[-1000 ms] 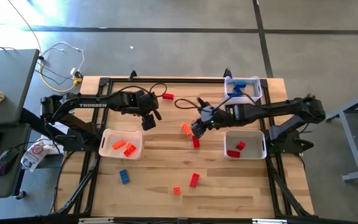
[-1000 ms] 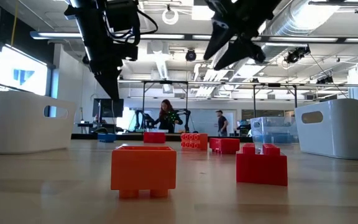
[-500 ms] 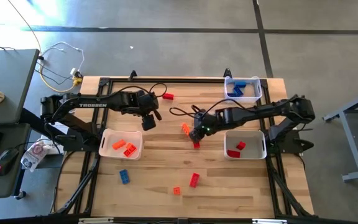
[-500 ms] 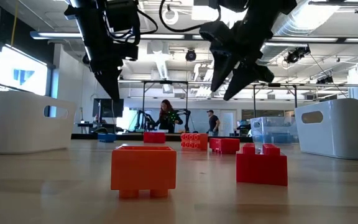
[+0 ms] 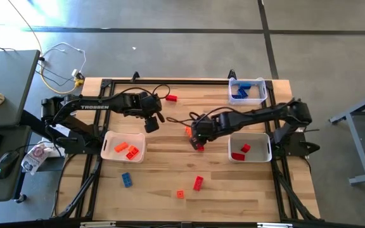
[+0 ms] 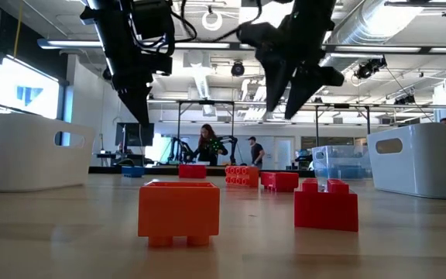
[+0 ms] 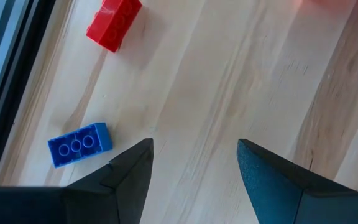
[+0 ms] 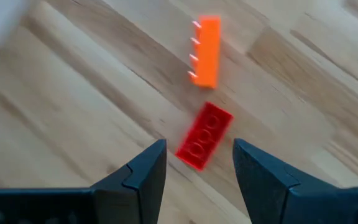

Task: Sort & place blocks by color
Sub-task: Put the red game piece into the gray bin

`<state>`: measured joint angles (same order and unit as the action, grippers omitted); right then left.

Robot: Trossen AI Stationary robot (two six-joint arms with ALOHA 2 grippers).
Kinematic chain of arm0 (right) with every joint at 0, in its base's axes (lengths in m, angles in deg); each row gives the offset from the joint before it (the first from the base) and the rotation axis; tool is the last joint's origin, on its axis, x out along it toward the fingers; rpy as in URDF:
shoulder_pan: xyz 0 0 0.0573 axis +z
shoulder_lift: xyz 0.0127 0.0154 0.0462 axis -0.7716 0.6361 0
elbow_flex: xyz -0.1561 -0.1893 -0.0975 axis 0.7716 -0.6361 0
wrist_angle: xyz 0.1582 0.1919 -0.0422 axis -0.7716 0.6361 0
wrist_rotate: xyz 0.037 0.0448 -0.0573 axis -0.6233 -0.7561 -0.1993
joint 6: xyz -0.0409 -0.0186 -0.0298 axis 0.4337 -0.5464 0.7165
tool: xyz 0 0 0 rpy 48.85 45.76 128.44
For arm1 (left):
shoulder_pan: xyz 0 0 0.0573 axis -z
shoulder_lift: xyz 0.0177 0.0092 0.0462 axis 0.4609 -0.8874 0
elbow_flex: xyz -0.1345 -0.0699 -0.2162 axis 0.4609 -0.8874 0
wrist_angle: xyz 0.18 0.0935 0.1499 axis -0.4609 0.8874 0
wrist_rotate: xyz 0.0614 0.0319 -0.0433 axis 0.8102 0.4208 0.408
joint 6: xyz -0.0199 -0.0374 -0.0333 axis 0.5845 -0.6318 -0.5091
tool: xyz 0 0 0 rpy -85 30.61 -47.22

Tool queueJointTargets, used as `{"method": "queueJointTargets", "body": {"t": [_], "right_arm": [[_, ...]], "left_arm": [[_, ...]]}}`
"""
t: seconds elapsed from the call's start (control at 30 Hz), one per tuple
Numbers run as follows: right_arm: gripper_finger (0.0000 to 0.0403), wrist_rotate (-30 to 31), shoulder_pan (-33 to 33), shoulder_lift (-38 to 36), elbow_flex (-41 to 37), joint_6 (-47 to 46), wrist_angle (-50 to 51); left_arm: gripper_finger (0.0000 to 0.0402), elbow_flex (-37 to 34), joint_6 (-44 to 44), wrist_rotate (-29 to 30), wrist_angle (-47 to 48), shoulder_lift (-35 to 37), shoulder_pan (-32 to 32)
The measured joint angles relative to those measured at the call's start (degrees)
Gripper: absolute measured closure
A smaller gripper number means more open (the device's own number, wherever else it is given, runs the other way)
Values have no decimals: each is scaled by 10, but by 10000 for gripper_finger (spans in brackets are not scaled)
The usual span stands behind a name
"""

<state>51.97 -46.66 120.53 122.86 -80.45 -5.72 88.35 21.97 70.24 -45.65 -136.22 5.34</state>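
With the right claw point(image 8: 196, 163) open and empty above the red block point(image 8: 204, 135) mid-tabletop, the adjacent orange block point(image 8: 208, 51) could be nudged or a misaligned grasp made; left claw point(image 7: 194, 163) is held open, idle.

arms: black, jointed | left arm point(image 5: 100, 104): white TROSSEN lettering | cables: black, looped

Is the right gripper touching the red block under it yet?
Apart. In the right wrist view the open right gripper hangs above the red block, with bare wood showing between the block and each finger.
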Motion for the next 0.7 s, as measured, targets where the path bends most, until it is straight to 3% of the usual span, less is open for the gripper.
{"method": "queueJointTargets", "body": {"t": [0.4,0.7], "right_arm": [[234,-61,-1,81,27,-29,27],[234,-60,0,101,27,0,10]], "left_arm": [[181,0,0,0,0,0,0],[181,0,0,1,0,0,0]]}}
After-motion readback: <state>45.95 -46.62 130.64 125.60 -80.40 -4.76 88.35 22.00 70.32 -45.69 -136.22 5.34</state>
